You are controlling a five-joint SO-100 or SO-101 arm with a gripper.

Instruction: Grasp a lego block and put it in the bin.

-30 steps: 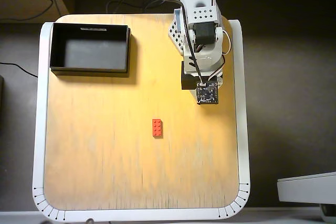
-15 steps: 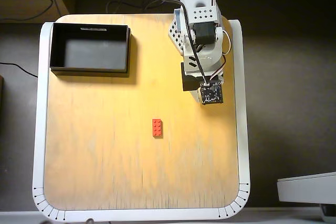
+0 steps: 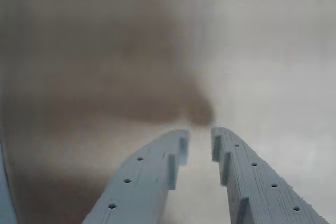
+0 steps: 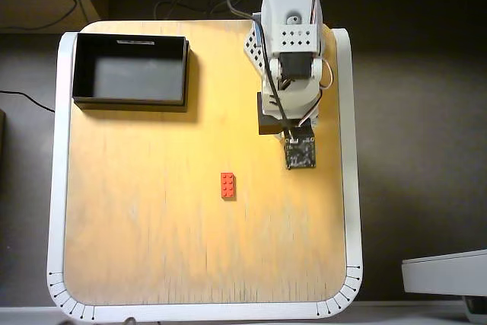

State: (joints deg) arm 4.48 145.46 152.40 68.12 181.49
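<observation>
The lego block [image 4: 227, 185], a small red-orange studded brick, lies on the wooden table near its middle in the overhead view. The bin [image 4: 130, 101], a black open tray with a grey floor, stands at the table's back left corner. The arm [image 4: 289, 51] reaches in from the back right, and its wrist camera board [image 4: 299, 151] hangs to the right of the block and a little behind it. In the wrist view my gripper [image 3: 199, 141] shows two pale fingers with a narrow gap and nothing between them. Neither block nor bin appears in that blurred view.
The table [image 4: 190, 264] has a white rim [image 4: 53, 188] with rounded front corners. Cables [image 4: 190, 1] run behind the table's back edge. A pale object [image 4: 445, 272] sits off the table at the lower right.
The arm's wrist has swung forward and slightly left over the table, closer to the block. Block and bin have not moved.
</observation>
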